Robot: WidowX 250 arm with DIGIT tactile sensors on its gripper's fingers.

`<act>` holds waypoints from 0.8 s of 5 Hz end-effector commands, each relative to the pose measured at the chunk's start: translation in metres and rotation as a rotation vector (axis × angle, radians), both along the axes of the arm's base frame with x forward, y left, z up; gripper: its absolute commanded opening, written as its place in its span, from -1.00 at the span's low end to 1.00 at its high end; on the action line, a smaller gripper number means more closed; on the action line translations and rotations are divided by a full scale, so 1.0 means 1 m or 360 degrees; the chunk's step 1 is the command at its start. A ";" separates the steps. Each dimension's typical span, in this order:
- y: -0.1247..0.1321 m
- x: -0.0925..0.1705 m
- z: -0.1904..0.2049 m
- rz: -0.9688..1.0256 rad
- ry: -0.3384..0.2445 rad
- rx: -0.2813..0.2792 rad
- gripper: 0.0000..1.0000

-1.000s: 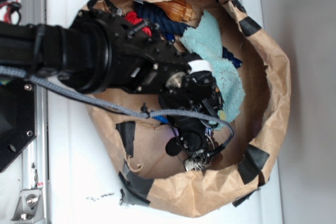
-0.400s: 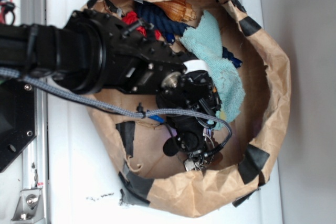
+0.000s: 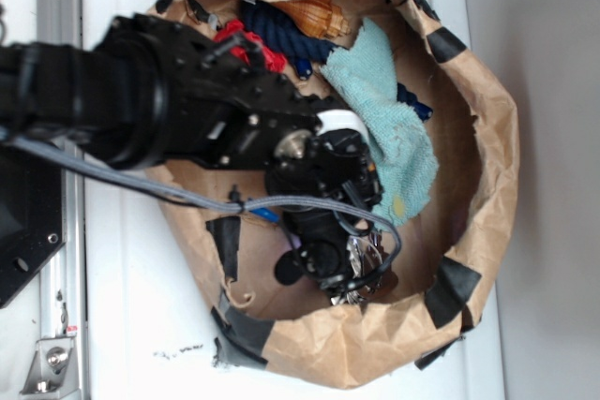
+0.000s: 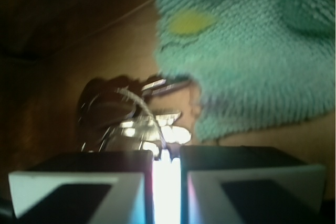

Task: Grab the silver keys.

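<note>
Hand (image 4: 167, 182) nearly closed w/ silver keys (image 4: 139, 121) pinched at fingertips, just beside teal cloth (image 4: 252, 51).

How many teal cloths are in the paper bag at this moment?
1: the teal cloth lies in the bag's upper right, beside the silver keys. The arm may hide others.
</note>
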State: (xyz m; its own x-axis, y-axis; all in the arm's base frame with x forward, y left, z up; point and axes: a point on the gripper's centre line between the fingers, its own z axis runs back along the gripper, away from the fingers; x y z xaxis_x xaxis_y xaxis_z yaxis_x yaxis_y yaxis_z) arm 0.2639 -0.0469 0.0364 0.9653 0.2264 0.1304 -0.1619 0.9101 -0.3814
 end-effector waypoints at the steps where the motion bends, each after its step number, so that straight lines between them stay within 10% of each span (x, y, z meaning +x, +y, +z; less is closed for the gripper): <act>1: 0.001 -0.002 0.036 -0.0039 -0.0129 -0.0121 -1.00; 2: 0.001 0.001 0.037 -0.0028 -0.0150 -0.0128 -1.00; 3: 0.001 0.003 0.039 -0.0016 -0.0123 -0.0152 1.00; 4: 0.002 0.004 0.035 0.0064 -0.0090 -0.0106 1.00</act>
State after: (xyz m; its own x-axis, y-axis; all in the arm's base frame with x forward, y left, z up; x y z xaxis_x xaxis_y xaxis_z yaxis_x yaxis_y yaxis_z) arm 0.2605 -0.0468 0.0582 0.9558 0.2689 0.1188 -0.1898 0.8732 -0.4490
